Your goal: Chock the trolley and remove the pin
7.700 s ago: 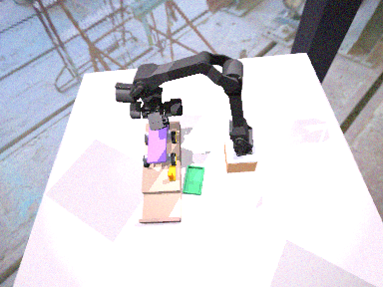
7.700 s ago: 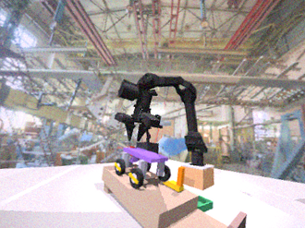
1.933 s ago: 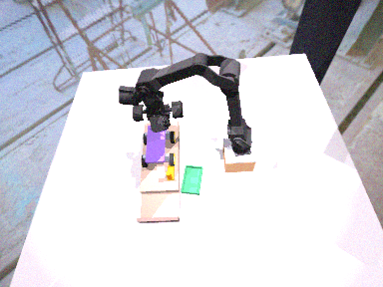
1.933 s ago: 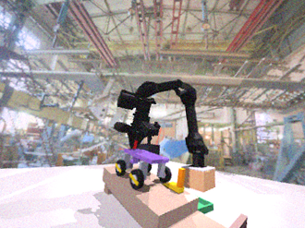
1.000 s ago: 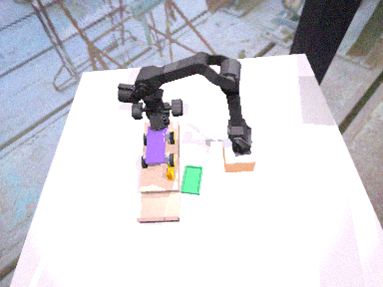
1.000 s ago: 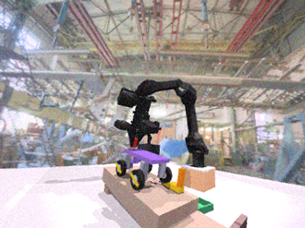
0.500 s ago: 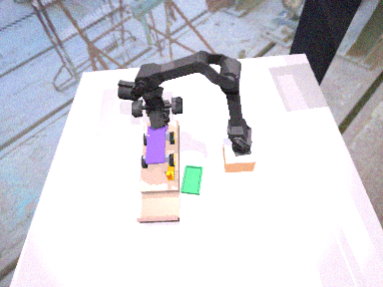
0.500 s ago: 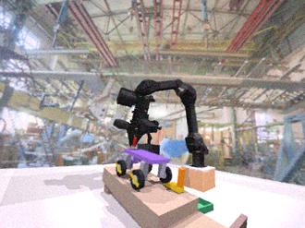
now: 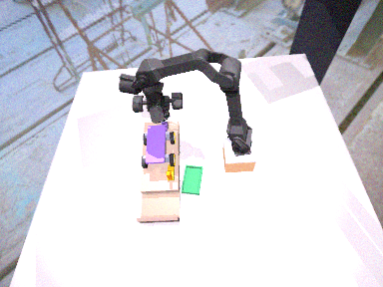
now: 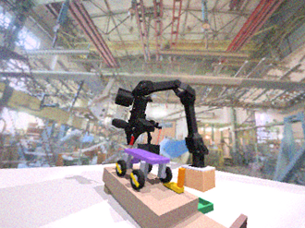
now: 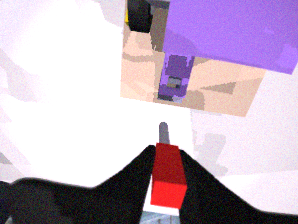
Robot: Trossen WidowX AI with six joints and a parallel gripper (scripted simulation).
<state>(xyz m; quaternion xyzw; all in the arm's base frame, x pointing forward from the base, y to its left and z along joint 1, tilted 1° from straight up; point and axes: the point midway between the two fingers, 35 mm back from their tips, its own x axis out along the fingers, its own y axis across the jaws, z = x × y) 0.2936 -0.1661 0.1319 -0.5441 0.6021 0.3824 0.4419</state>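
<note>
Wrist view: one hand (image 9: 159, 119) (image 11: 164, 152), two fingers clamped on one red-headed pin (image 10: 131, 140) (image 11: 168, 176); one purple trolley (image 9: 157, 143) (image 10: 147, 155) (image 11: 230, 35).

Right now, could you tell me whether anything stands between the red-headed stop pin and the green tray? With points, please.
The purple trolley's ramp does: the red-headed stop pin (image 11: 169, 175), gripped in the hand (image 11: 164, 152), is off the uphill end, while the green tray (image 9: 192, 180) (image 10: 206, 204) lies beside the wooden ramp (image 9: 160, 205) (image 10: 139, 209), further downhill.
</note>
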